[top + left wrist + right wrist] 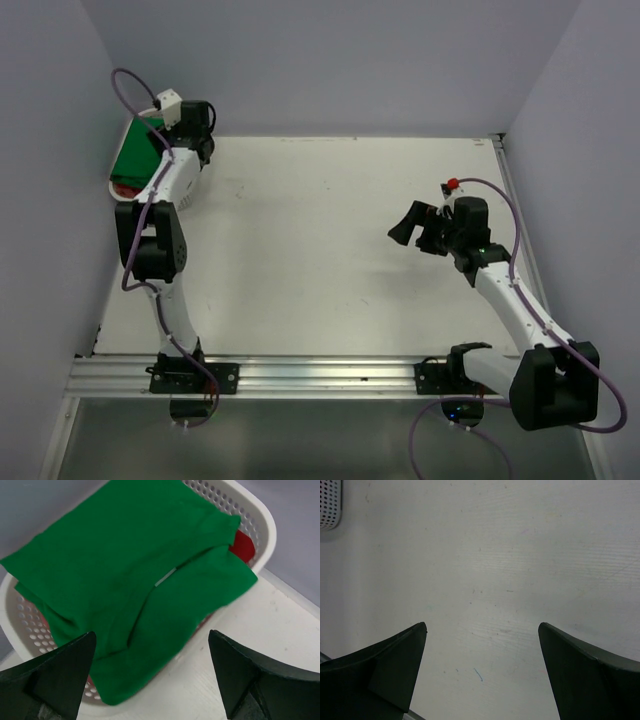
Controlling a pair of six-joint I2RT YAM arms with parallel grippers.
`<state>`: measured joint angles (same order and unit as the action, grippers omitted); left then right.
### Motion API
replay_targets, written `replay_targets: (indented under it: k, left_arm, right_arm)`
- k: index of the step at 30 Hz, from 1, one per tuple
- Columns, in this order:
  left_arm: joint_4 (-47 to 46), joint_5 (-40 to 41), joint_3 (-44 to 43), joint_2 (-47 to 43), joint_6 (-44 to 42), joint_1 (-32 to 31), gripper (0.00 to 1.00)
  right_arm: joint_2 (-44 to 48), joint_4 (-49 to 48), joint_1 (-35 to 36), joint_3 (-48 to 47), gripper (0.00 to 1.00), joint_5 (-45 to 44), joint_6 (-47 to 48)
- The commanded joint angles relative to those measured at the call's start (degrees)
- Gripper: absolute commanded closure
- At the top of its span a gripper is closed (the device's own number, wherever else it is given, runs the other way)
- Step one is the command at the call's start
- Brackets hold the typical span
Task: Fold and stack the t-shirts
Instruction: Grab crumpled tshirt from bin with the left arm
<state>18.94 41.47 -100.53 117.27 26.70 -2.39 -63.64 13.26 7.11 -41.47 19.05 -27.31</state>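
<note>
The left gripper (152, 636), fingers spread and empty, hangs over a white basket (260, 525) at the far-left corner of the table (280, 630) (the right gripper (482, 625), likewise released, is over the table's right side). A rumpled green shirt (115, 555) fills the basket, with a red shirt (242, 542) peeking out beneath.

— What do your arms look like?
— My left arm (165, 250) and right arm (510, 300) are white shells between chunky black joint housings (150, 240). Each stands on a black plate (195, 377) bolted to the silver rail (320, 375).
— Any wiring?
— A purple cable (113, 88) loops loosely along each arm, from the rail out to the wrist.
— And the hands?
— My left hand (151, 635) and right hand (482, 625) each have two matt black, wedge-shaped fingers (55, 675). At the ends farthest from the rail, the left wrist carries a small white box (168, 99) and the right a red knob (453, 184).
</note>
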Motion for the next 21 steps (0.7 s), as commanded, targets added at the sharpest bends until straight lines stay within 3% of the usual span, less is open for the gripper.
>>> replay_targets:
  k: [1,8,15,18,21]
  left_arm:
    - [2.8,-1.2,-6.4,2.7,-2.5,4.3,0.02]
    - [4.0,-7.4,-10.3,7.7,-3.1,8.1,0.03]
    - [4.0,-13.6,-8.5,9.8,-2.2,10.3,0.08]
    - [3.1,-15.6,-7.2,9.7,-2.4,10.8,0.16]
    - [2.6,-16.4,-7.0,9.5,-2.8,10.7,0.38]
  right_arm:
    - [1.5,-1.7,0.3,0.1,0.01,0.5,1.0]
    - [1.1,-1.2,0.3,-0.4,0.01,0.1,1.0]
    - [1.1,-0.7,0.2,-0.5,0.01,-0.2,0.9]
    - [1.1,-0.7,0.2,-0.5,0.01,-0.5,0.9]
    - [1.3,-0.6,0.3,-0.2,0.01,-0.8,0.9]
